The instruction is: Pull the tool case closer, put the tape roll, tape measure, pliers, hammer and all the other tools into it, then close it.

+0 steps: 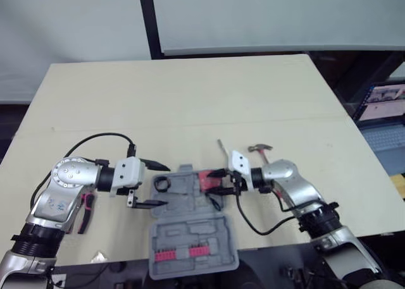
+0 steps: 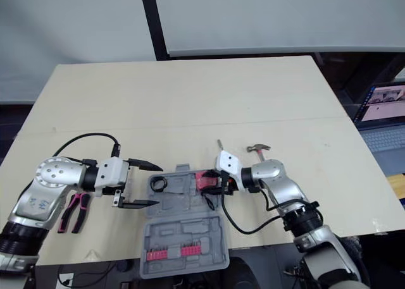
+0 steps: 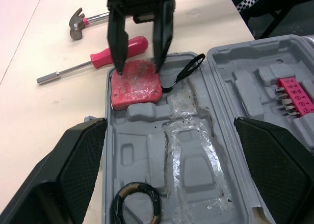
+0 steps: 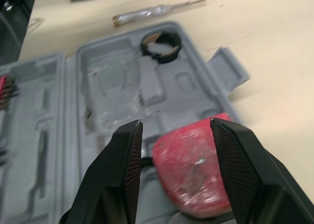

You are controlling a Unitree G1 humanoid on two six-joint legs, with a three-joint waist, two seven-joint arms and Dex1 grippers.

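Note:
The grey tool case (image 1: 190,222) lies open at the table's front middle. A black tape roll (image 1: 156,183) sits in its far left pocket. The red tape measure (image 1: 205,179) rests in the far right part of the case, and my right gripper (image 1: 218,183) grips it with a fingertip (image 3: 119,62) at each side. My left gripper (image 1: 157,184) is open, its fingers spread either side of the tape roll (image 3: 116,204). The hammer (image 1: 261,150) and a red-handled screwdriver (image 3: 120,51) lie on the table behind the right gripper. Pink-handled pliers (image 2: 73,211) lie left of the case.
A pink rack of bits (image 1: 179,253) sits in the near half of the case, which reaches the table's front edge. A clear-handled tool (image 4: 157,11) lies beyond the case's left side. A laptop (image 1: 383,105) stands off the table to the right.

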